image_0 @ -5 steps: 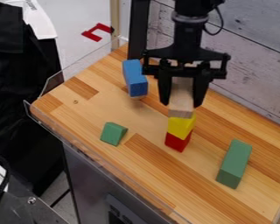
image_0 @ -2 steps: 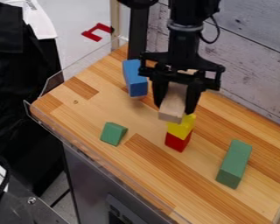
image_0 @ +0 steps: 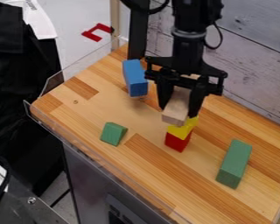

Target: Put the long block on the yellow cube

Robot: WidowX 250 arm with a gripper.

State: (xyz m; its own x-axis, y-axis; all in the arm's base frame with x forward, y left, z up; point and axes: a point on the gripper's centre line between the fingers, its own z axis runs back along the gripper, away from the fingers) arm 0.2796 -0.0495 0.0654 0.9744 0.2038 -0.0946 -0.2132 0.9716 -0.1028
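Camera view: placement step.
Claw point(image_0: 178, 111): closed on long block point(image_0: 176, 107).
Yellow cube point(image_0: 180, 131): contact unclear; centre block, then lower.

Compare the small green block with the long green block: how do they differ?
The long green block is bigger and longer than the small green block. In the view, the small green block lies left of the red cube, the long green block right of it. Both are green and rest on the wooden table.
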